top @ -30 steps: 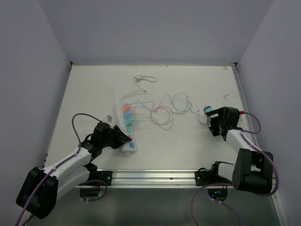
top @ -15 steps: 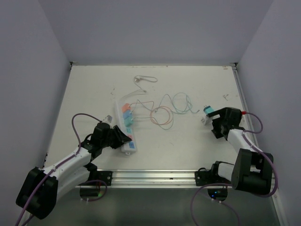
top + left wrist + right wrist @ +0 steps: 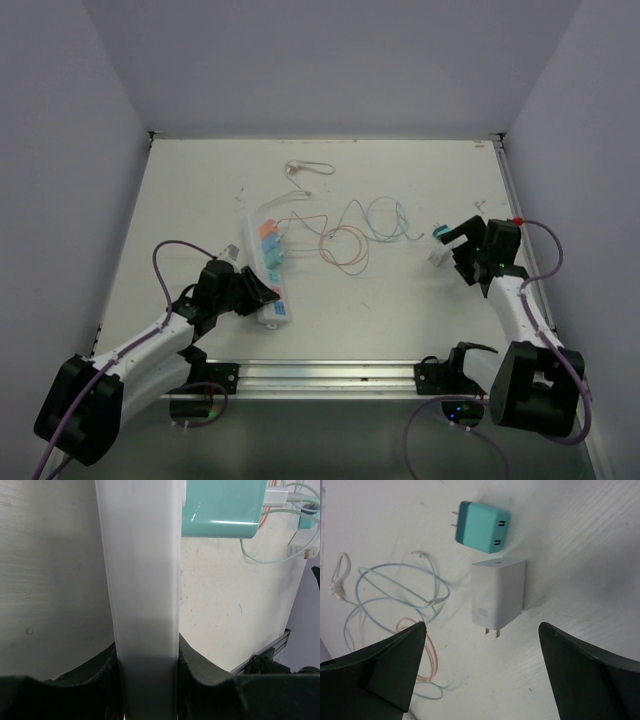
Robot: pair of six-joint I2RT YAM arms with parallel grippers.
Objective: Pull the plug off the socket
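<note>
While we took stock of the bench [image 3: 420,310], we entered the following.

Socket [image 3: 268,272]: lay in the left half of the bench, its near end close to the near edge and its length running toward the far edge. The left gripper [image 3: 252,290] pinched that near end, a finger [image 3: 100,680] pressed to each long side.

Plugs in socket: an orange plug [image 3: 267,240] and a teal plug [image 3: 222,505] sat in the row. We could not tell the full count. Thin cables [image 3: 350,235] trailed from them in loops toward mid-bench.

Loose items: a teal charger [image 3: 481,527] and a white charger [image 3: 497,592], just beside each other but apart, close to the right edge and free of the socket. The right gripper [image 3: 481,630] hung over them, fingers spread wide, holding nothing.

Containers: none entered. The socket was the only holder, and its contents were the seated plugs above.

Hazards, in our judgement:
- With plugs in the row, the task looked unfinished.
- A pull on a seated plug could lift or skid the socket if the left pinch, set only at one end, slipped.
- Gripping a cable rather than a plug body could tear the cable out and leave the plug in.
- The right arm, crossing toward the socket, could snag the loops or knock the chargers toward the right edge.
</note>
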